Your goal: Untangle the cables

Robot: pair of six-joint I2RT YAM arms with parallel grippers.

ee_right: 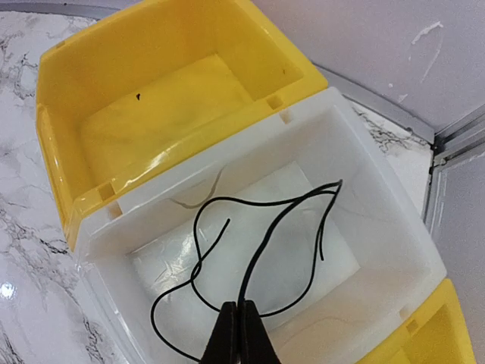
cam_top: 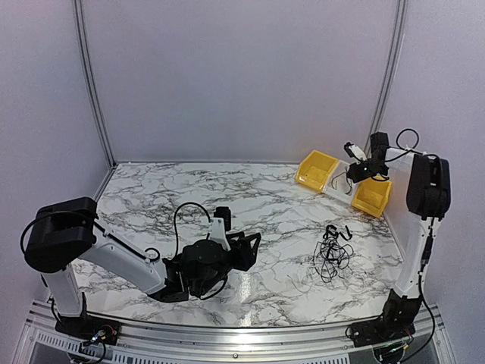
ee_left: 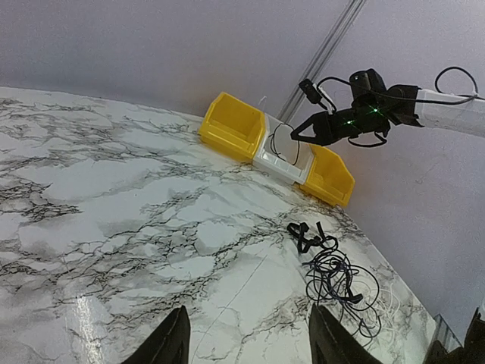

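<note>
The right hand [ee_right: 239,309] is raised over the far right of the white marble-patterned surface [cam_top: 151,197], at about 2 o'clock in the top view. Its fingers are pressed together on a single thin black cable [ee_right: 258,227]. That strand hangs in loose loops from the fingertips into an open white plastic bin [ee_right: 379,205], and its free ends lie within the bin's walls. The white bin sits between two yellow plastic bins [cam_top: 316,168], touching both, and the three form a diagonal row beside the right edge.

The tangle of thin black cables [cam_top: 332,254] lies on the surface at about 4 o'clock, well apart from the bins and nearer the right arm's base. Several of its loops overlap, and small plugs show at its far side. The left hand [ee_left: 250,340] is raised near the middle of the surface, at the tangle's 9 o'clock. Its fingers are spread apart, gripping nothing, and it faces the tangle without touching it.
</note>
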